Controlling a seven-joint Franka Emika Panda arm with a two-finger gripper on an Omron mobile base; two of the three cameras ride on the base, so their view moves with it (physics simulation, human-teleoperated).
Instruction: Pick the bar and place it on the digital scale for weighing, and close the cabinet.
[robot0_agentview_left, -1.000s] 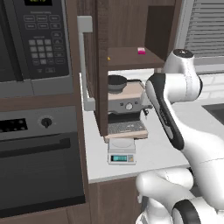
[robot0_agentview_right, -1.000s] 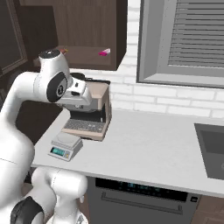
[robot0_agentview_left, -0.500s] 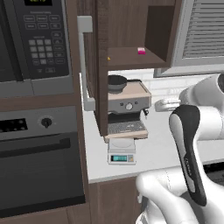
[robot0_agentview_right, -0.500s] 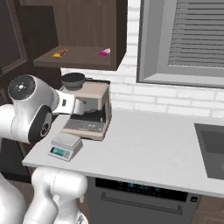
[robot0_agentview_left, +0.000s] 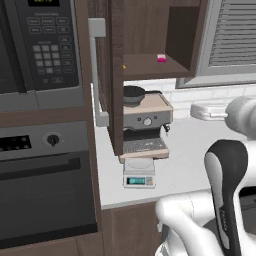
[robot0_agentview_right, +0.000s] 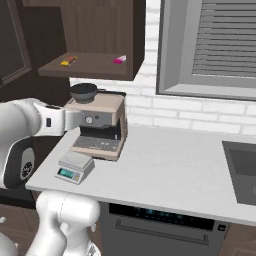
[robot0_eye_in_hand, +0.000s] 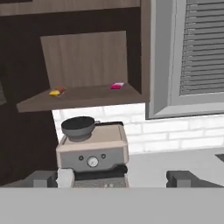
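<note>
The bar (robot0_eye_in_hand: 57, 92) lies on the cabinet (robot0_eye_in_hand: 87, 57) shelf, above and left of the wide-open, empty jaws, long axis slanting left-right.

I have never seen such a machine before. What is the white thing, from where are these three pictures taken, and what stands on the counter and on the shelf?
The white thing is a robot arm in a rendered kitchen. Two pictures come from cameras on its base, behind it to the left and to the right. The third comes from a camera on its hand; the two dark fingertips at the bottom belong to its gripper, which is open and holds nothing.

On the counter stand a coffee machine and, in front of it, a small digital scale with nothing on it. Above them the cabinet is open, its door swung out. On its shelf lie the bar, towards the left, and a tiny pink block, towards the right. A microwave and an oven are at the left.
</note>
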